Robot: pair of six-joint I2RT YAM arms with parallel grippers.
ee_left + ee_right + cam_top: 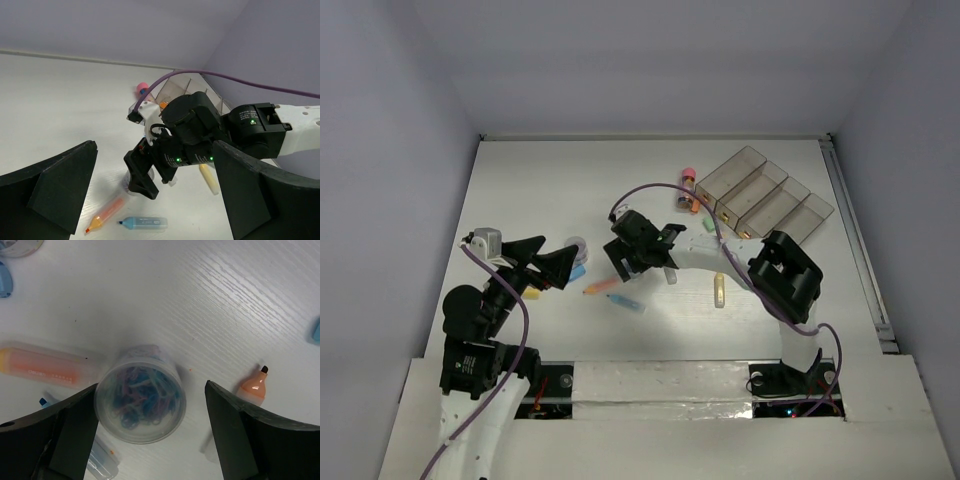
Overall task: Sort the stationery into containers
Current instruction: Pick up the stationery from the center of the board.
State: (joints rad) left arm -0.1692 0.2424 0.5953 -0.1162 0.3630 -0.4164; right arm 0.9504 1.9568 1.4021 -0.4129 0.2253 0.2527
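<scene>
While downturned right gripper (150, 410) straddles clear tub (140, 401), left gripper (154, 150) hovers, seemingly level.

Cropped by right wrist view edges: round clear plastic tub (17, 245) top left, stubby blue marker (4, 281) left, blue item (317, 332) of unclear kind right; largely hidden behind right arm (252, 130) in left wrist view: smoky translucent divided tray (176, 89).

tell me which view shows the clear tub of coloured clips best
Right wrist: the clear tub sits centred in the open right end effector, with the clips visible inside. Left wrist shows only a sliver of it under that end effector; in top external it is hidden beneath it.
</scene>
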